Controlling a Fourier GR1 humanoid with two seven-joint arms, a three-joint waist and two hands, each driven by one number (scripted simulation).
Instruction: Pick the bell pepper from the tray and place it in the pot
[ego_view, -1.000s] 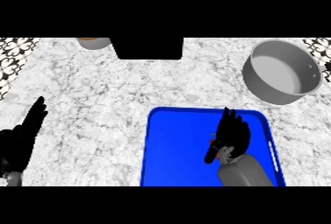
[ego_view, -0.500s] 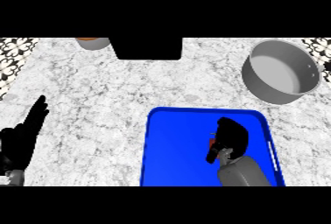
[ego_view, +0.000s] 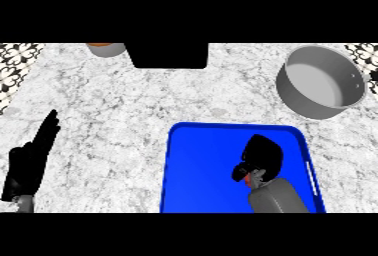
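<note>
A blue tray (ego_view: 203, 170) lies on the marble counter at lower centre-right. Over the tray's right half my right hand (ego_view: 263, 156) is curled, fingers closed round the bell pepper (ego_view: 242, 176). Only a small red patch of the pepper shows beside the thumb; the hand hides everything else. The grey pot (ego_view: 322, 81) stands at the upper right, apart from the tray, with nothing visible inside. My left hand (ego_view: 28, 164) rests open at the lower left edge, fingers straight and pointing up.
A black rectangular block (ego_view: 167, 55) sits at the counter's far edge. A pale grey vessel with orange contents (ego_view: 105, 48) stands just left of it. Bare marble (ego_view: 133, 115) spreads between my left hand and the tray. Patterned tiles border both upper corners.
The right hand's fingers, spread over the tray a second ago, have curled down into a closed shape round the pepper. The left hand has hardly moved.
</note>
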